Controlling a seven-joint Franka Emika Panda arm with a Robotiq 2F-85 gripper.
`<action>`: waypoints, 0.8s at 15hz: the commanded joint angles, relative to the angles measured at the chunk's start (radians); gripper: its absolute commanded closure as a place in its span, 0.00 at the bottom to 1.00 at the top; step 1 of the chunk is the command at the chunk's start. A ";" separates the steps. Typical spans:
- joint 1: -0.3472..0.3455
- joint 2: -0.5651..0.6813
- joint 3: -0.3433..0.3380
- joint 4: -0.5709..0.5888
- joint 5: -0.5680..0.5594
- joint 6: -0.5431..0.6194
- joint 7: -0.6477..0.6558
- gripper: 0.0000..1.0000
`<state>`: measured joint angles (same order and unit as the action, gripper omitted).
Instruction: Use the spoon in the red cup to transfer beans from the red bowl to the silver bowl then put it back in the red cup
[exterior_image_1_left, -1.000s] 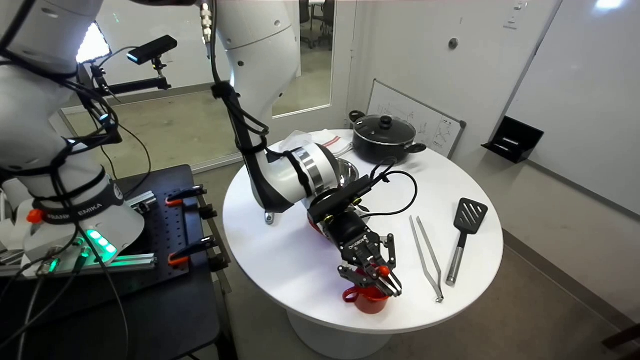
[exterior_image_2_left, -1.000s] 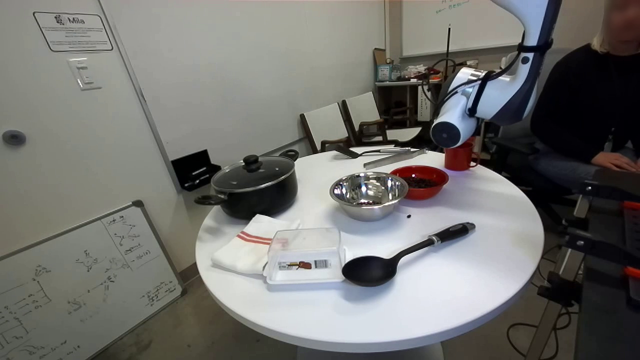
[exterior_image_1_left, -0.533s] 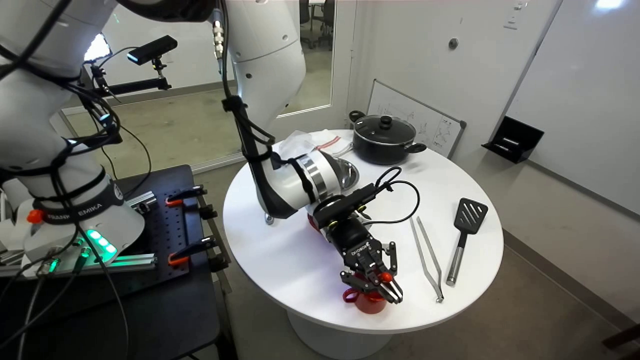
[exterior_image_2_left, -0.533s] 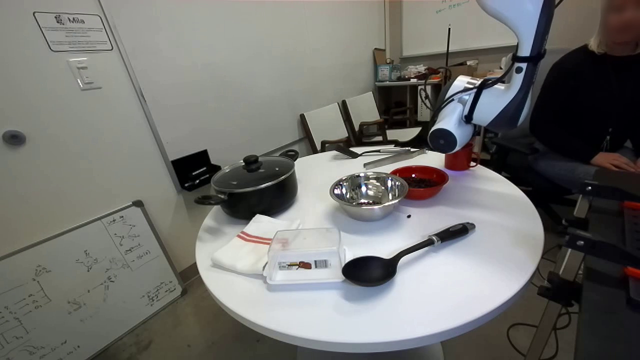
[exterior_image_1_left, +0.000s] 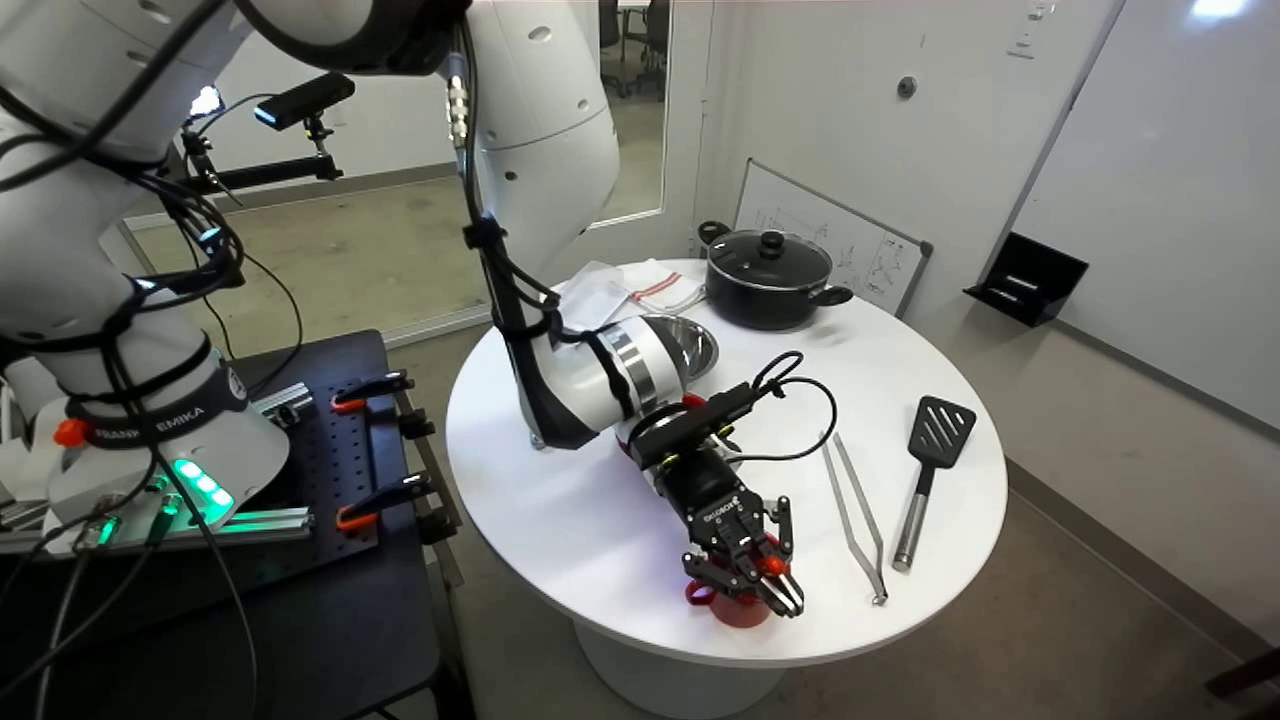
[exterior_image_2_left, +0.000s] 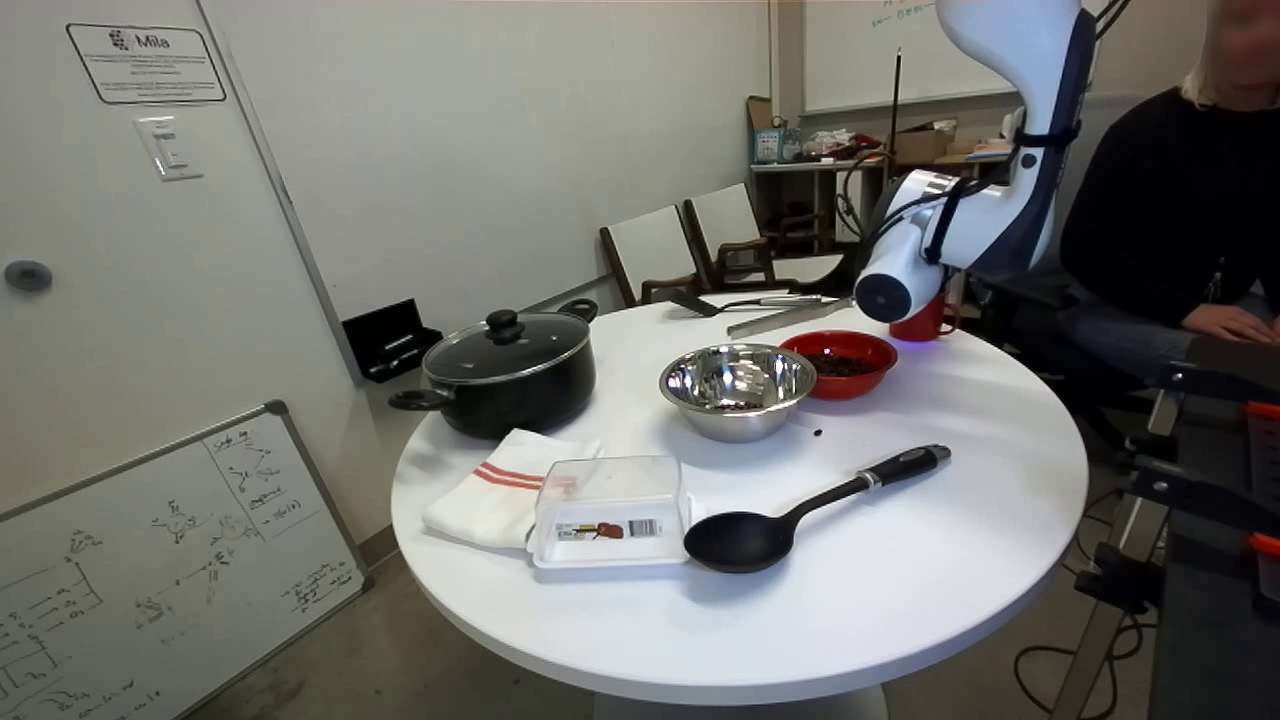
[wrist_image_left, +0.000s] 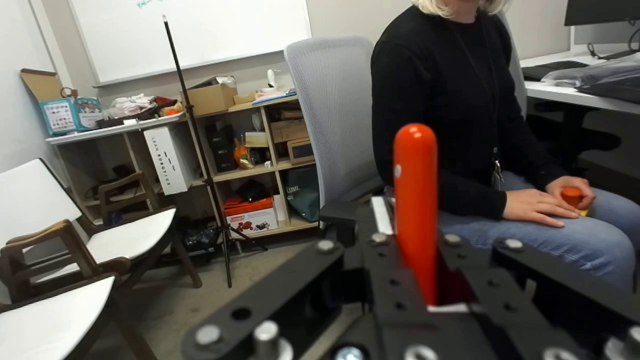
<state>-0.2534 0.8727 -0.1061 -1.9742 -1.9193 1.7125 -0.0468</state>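
Near the edge of the round white table (exterior_image_1_left: 560, 530), over the glossy red mug (exterior_image_1_left: 738, 613), the black gripper (exterior_image_1_left: 784, 598) pinches the spoon's rounded red handle (wrist_image_left: 416, 200) between its fingers. Dark beans (exterior_image_2_left: 838, 364) lie in the shallow red bowl (exterior_image_2_left: 855, 388), just beside the shiny metal bowl (exterior_image_2_left: 738, 427).
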 joint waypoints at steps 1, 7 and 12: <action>0.012 0.031 -0.009 0.040 0.024 -0.005 -0.035 0.98; 0.014 0.058 -0.009 0.060 0.023 -0.005 -0.036 0.98; 0.017 0.084 -0.009 0.077 0.023 -0.008 -0.033 0.98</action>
<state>-0.2512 0.9251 -0.1061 -1.9349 -1.9193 1.7123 -0.0543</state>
